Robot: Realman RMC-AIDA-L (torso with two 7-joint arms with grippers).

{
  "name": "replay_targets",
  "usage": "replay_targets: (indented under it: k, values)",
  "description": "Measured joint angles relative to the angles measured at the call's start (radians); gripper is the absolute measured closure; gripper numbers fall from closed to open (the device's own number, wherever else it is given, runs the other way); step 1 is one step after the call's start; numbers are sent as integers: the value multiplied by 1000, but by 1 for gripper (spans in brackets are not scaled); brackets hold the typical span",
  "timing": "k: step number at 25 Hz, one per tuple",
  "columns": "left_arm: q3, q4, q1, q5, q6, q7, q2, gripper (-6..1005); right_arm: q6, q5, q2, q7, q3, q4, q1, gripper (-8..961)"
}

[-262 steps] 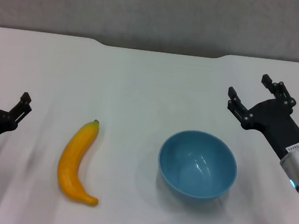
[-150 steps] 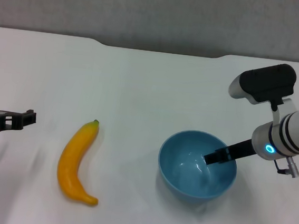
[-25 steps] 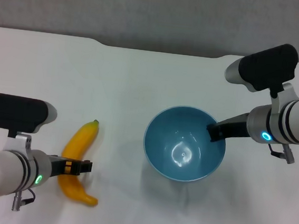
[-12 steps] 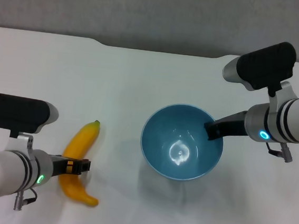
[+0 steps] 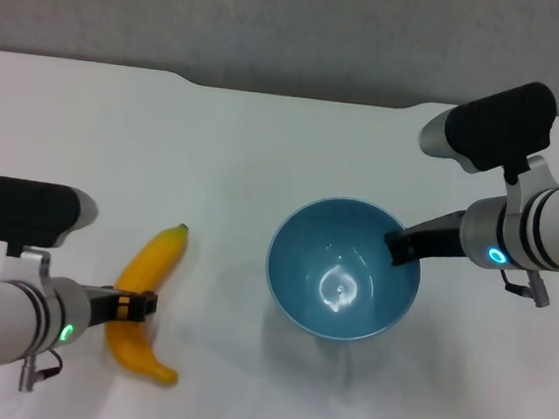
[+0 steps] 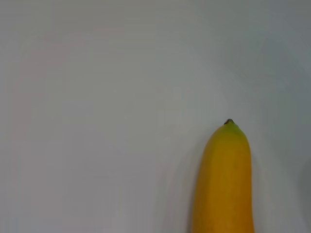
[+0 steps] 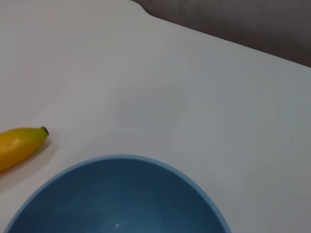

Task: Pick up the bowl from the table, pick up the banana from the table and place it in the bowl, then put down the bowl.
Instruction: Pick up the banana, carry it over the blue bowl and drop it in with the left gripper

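Observation:
The light-blue bowl [image 5: 338, 275] hangs a little above the white table [image 5: 265, 149], with its shadow under it. My right gripper [image 5: 402, 249] is shut on the bowl's right rim. The bowl's inside is empty; it also fills the lower part of the right wrist view [image 7: 116, 199]. The yellow banana [image 5: 159, 252] lies to the left of the bowl, stem end pointing away from me. My left gripper [image 5: 136, 307] is closing across the banana's middle. The left wrist view shows the banana's stem half [image 6: 223, 184] over bare table. The right wrist view shows the banana's tip [image 7: 19, 143].
The table's far edge has a shallow notch [image 5: 300, 95] with a grey wall behind it. Bare tabletop lies between the banana and the bowl and all around them.
The bowl has risen off the table over the last seconds and now holds steady. My left arm has shifted slightly left, and the banana's near end has shifted left with it.

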Motion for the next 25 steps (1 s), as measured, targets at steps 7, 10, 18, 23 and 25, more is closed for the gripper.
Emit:
replay_targets:
  k: [7, 10, 18, 23, 25]
  values:
    - [-67, -170, 95, 53, 9, 11, 5, 472, -6, 5, 0, 0, 1, -14, -10, 916]
    - [-71, -260, 126, 65, 10, 12, 5, 471, -12, 8, 1, 0, 1, -18, -12, 916]
    - [-14, -424, 166, 64, 8, 35, 4, 469, -109, 119, 3, -27, -50, -70, -27, 916]
    - [36, -445, 157, 66, -15, 35, 4, 467, -164, 221, 3, -75, -93, -119, -16, 916]
    - [52, -447, 154, 67, -29, 35, 4, 467, -182, 242, 3, -80, -108, -131, -15, 916]
